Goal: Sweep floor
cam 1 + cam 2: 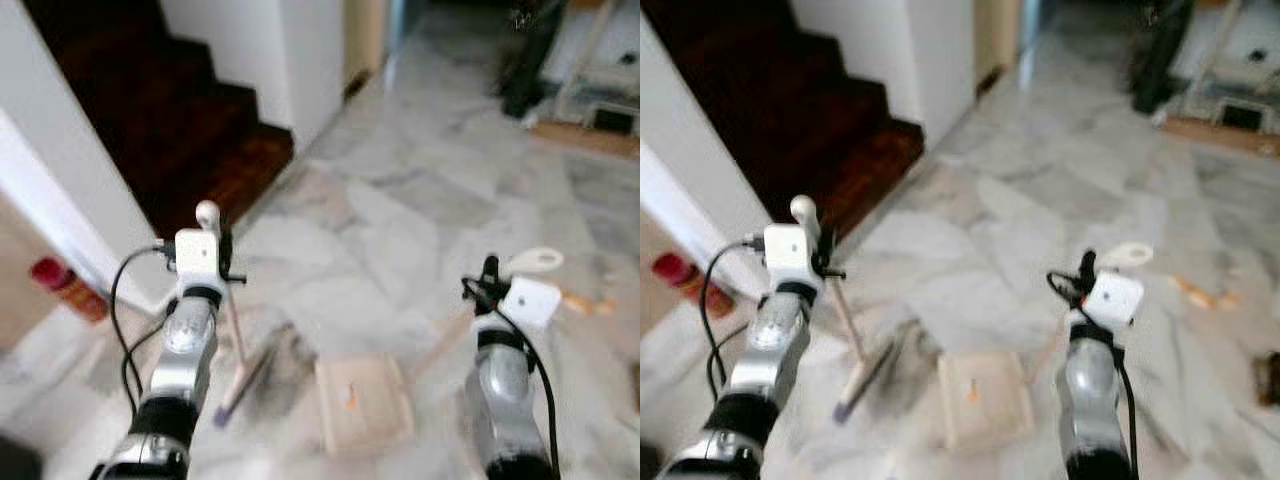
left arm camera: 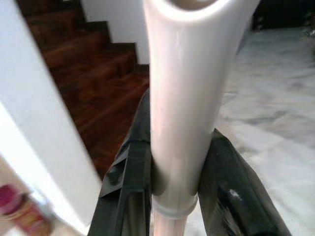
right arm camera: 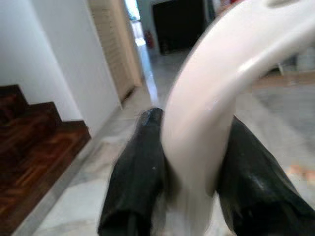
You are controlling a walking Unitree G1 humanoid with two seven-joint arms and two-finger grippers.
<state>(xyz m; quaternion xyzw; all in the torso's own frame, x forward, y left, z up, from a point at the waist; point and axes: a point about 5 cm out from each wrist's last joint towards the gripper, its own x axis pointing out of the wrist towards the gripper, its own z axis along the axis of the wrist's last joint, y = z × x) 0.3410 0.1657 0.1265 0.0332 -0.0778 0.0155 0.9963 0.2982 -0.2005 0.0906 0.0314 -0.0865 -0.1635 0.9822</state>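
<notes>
brooms: 1 [image 1: 240, 375] | dustpans: 1 [image 1: 363, 402] | red containers: 1 [image 1: 60, 283] | grippers: 2 [image 2: 174, 196] [image 3: 189, 172]

Head stereo pair: looks forward and down over the marble floor [image 1: 400, 230], dark staircase [image 1: 150, 110] far left; both eyes share this scene. Left wrist camera: very near the white broom handle [image 2: 184, 98], facing the staircase. Right wrist camera: very near the dustpan handle [image 3: 216, 108], facing the hallway.

Soft daylight, heavy motion blur
</notes>
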